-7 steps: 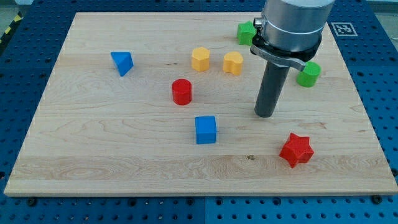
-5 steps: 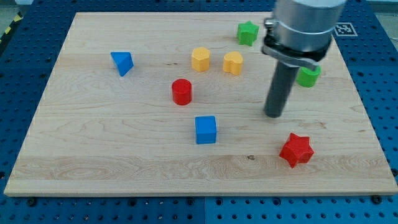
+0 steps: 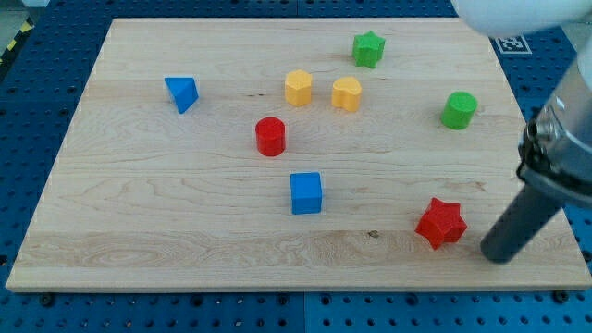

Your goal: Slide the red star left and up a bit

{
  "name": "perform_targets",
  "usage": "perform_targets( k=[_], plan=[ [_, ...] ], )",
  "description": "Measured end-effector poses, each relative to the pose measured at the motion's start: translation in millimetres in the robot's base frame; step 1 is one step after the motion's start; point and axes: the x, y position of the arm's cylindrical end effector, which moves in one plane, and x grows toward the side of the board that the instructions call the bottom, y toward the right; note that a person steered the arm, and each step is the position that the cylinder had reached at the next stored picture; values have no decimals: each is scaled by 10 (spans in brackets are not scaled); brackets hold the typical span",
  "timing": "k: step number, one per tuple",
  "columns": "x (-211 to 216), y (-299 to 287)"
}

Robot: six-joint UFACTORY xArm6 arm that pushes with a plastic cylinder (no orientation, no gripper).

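Observation:
The red star (image 3: 440, 223) lies on the wooden board (image 3: 166, 203) near the view's bottom right. My tip (image 3: 498, 255) rests on the board just right of and slightly below the red star, a small gap apart from it. The rod rises up and to the right toward the arm at the view's right edge.
A blue cube (image 3: 306, 193) sits left of the star, a red cylinder (image 3: 270, 136) farther up and left. Two yellow blocks (image 3: 298, 88) (image 3: 347, 93) lie near the top middle, a green star (image 3: 368, 49) at top, a green cylinder (image 3: 458, 110) at right, a blue triangle (image 3: 182, 92) at left.
My tip has swung from above and left of the red star, around to its lower right. No block has moved.

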Motion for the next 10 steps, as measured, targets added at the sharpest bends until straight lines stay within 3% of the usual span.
perform_targets(
  k=[3,10],
  plan=[
    [30,-250],
    [-635,-330]
  ],
)
